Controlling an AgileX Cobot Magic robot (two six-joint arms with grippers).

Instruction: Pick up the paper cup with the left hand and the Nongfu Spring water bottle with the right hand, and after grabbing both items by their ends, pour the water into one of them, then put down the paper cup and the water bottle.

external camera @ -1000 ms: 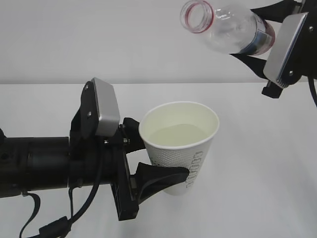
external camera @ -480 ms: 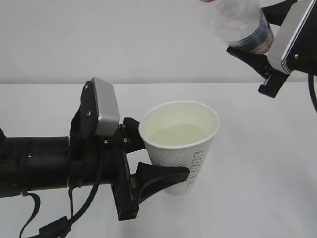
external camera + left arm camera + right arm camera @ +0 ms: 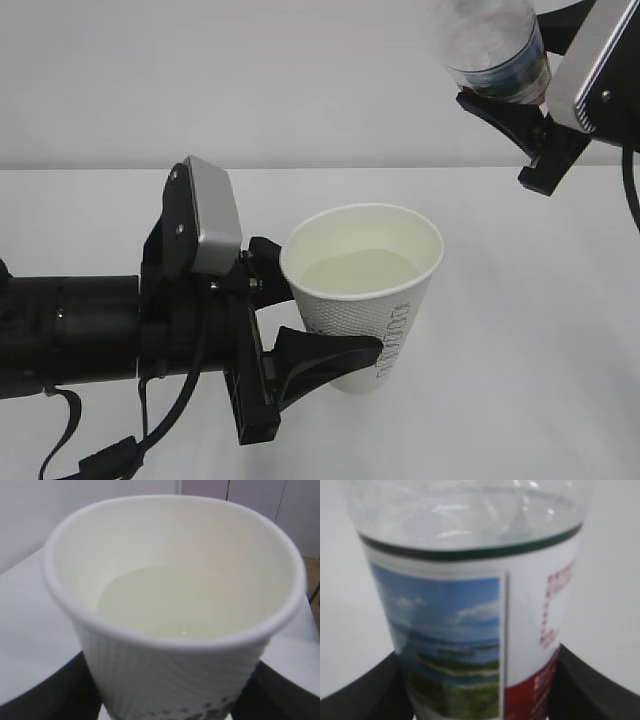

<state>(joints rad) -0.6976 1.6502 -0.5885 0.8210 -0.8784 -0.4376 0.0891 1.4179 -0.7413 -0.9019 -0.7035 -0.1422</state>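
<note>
Since a second ago the water bottle has swung from a steep tilt, mouth aimed up toward the left, to nearly upright — its neck and mouth are now cut off by the top edge of the exterior view. The cup and the left arm have not shifted.

The bottle sits high at the upper right, long axis close to vertical, label end downward. The right hand pinches it at the label band, one black finger pressed under the bottle's lower side, the silver module angled up to the right. In the right wrist view the picture label stands straight, dark fingers close on both sides, and the clear wall above it looks empty.

The paper cup stands upright in the middle, mouth up, its long axis vertical, grey lettering running down its right side. Water fills the lower part. The left hand reaches in level from the left, its fingers clasped around the dimpled wall — one behind the rim, one curling under the front. Whether the cup's base touches the white table I cannot tell.
</note>
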